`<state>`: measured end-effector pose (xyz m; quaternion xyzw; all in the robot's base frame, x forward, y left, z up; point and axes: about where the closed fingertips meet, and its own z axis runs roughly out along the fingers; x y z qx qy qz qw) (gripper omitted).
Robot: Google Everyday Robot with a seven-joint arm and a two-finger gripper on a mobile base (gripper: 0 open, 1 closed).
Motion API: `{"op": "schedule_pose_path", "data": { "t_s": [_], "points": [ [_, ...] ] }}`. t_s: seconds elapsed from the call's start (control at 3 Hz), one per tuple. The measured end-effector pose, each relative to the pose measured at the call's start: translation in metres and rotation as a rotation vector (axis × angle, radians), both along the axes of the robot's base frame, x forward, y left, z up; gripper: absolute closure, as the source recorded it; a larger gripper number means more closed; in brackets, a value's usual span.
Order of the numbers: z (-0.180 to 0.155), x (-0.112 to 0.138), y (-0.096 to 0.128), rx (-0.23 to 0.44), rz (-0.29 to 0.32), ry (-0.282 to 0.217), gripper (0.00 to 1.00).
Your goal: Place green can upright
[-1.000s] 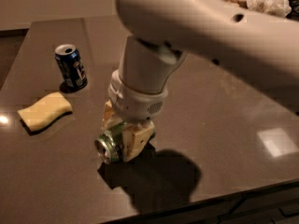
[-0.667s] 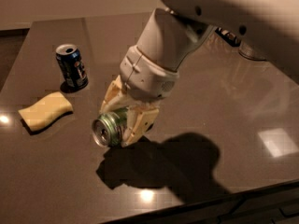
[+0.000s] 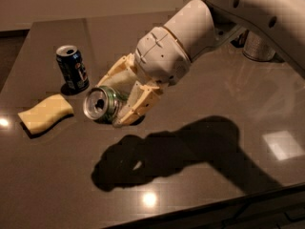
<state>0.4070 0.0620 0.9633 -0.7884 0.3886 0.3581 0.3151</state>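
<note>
The green can point(image 3: 104, 104) lies on its side in my gripper point(image 3: 125, 97), its silver top end facing the camera. The cream fingers are shut around the can's body and hold it lifted above the dark table point(image 3: 190, 175), left of the middle. The arm reaches in from the upper right. The can's shadow falls on the table below and to the right.
A dark blue soda can point(image 3: 72, 67) stands upright at the left rear. A yellow sponge point(image 3: 45, 113) lies in front of it at the left. A metallic container point(image 3: 257, 46) stands at the far right behind the arm. The table's front edge runs along the bottom.
My gripper has lifted the green can off the table and swung it up, the wrist tilting so the can's top end points toward the camera.
</note>
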Motion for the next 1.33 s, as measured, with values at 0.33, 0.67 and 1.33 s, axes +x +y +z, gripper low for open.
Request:
{"op": "schedule_pose_path", "data": {
  "t_s": [0.33,0.67,1.33],
  "points": [
    [0.010,0.011,0.001,0.104,-0.109,0.063,1.00],
    [0.009,0.026,-0.002,0.152,-0.237,0.136,1.00],
    [-0.001,0.039,-0.004,0.152,-0.352,0.244,1.00]
  ]
}}
